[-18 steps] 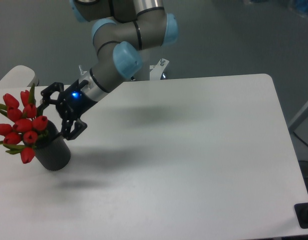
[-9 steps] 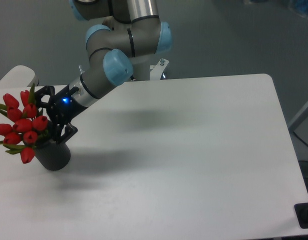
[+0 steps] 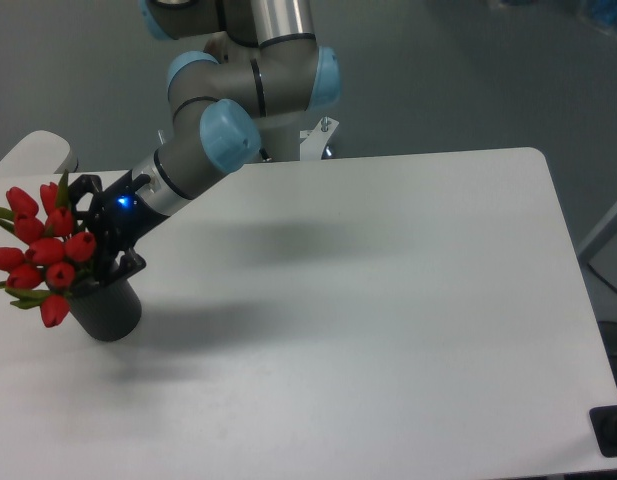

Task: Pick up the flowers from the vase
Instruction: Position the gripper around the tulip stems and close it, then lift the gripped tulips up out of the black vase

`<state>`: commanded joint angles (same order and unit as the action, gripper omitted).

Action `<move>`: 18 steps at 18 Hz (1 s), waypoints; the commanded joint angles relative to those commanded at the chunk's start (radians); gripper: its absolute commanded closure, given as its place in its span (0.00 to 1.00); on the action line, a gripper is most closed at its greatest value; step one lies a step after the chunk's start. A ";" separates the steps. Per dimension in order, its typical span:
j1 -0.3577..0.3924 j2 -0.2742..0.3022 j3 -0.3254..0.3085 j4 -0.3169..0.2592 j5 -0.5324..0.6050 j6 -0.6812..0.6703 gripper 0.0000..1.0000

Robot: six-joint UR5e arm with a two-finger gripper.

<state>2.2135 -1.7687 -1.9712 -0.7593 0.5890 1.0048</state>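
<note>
The tulips (image 3: 46, 250), a bunch of red closed buds with green leaves, stood in the dark grey vase (image 3: 106, 308) at the left end of the white tabletop (image 3: 388, 300), spreading wider than the vase's mouth and leaning away from the hand. Right beside them, on their right, was the hand (image 3: 96, 232), reaching in at a slant from the upper right on the grey and blue arm (image 3: 213, 130), a small blue light showing at its wrist. Its two black fingers stood apart, one above by the upper buds and one below at the vase's rim, so the hand looked open, with the nearer buds and stems at or just inside the gap; whether either finger touched them could not be made out. The stems ran up out of the vase, roughly across the line of the hand's reach. A grasp would likely turn on closing across those stems just above the rim, then lifting along their length.
</note>
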 joint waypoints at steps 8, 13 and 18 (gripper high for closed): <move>0.002 0.003 0.014 0.006 0.000 0.002 0.63; 0.006 0.018 0.067 0.005 -0.006 -0.047 0.70; 0.002 0.049 0.115 0.005 -0.020 -0.166 0.72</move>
<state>2.2151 -1.7196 -1.8561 -0.7547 0.5691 0.8392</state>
